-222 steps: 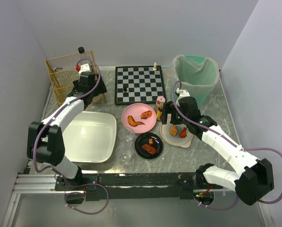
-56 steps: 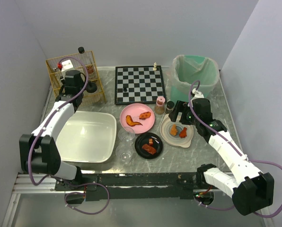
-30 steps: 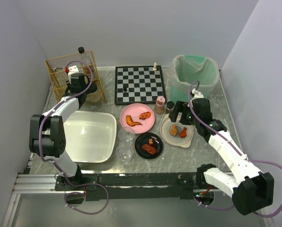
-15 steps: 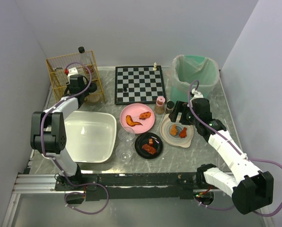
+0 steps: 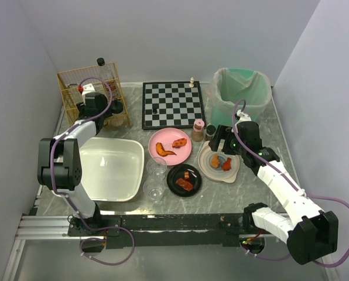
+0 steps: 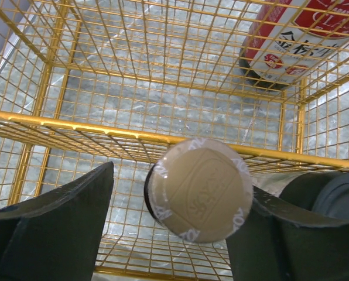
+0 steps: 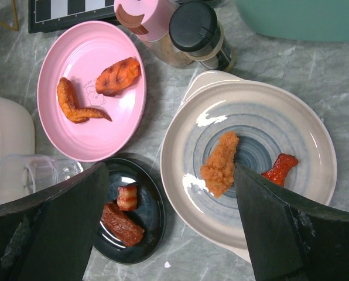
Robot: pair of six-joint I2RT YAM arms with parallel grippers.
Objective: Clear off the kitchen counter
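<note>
Left hand (image 6: 174,202) eased off jar (image 6: 201,190); basket wire (image 6: 75,120) behind.

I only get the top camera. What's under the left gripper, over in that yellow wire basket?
Observer: The left wrist camera shows a jar with a round beige lid between the fingers of the left gripper, inside the wire basket.
Operator: Is it squeezing the jar?
Observer: Not from both sides. You can see basket mesh in a gap between one finger and the lid.
Operator: Is anything else in there?
Observer: Yes, a bottle stands in a corner of the basket, and up close its label is red and white with printed characters.
</note>
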